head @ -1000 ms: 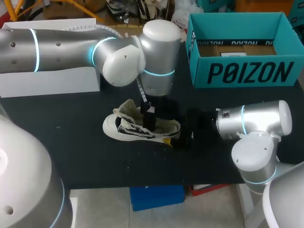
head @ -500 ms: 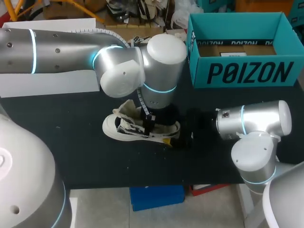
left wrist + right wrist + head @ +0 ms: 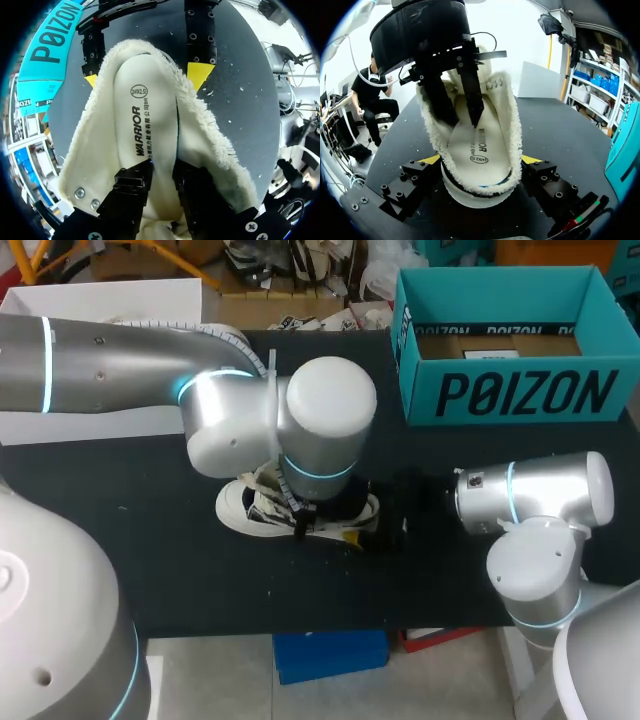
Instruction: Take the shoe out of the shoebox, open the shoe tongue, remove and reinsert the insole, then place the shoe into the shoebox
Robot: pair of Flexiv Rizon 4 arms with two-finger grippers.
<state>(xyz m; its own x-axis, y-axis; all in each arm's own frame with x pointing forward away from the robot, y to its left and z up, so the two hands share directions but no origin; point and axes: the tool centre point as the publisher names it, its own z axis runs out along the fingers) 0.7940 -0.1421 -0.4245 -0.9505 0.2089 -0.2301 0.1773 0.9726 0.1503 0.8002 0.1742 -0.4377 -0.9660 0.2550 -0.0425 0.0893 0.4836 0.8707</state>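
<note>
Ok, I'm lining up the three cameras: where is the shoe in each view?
Head view: shoe on the table, partly under the left arm.
Left wrist view: shoe right ahead, the right hand at its far end.
Right wrist view: shoe held in the right hand.
Shared landmark: the teal shoebox, in all three views.

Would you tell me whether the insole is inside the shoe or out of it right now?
Inside: the insole lies flat within the shoe, whose fleecy sides rise around it in both wrist views.
</note>
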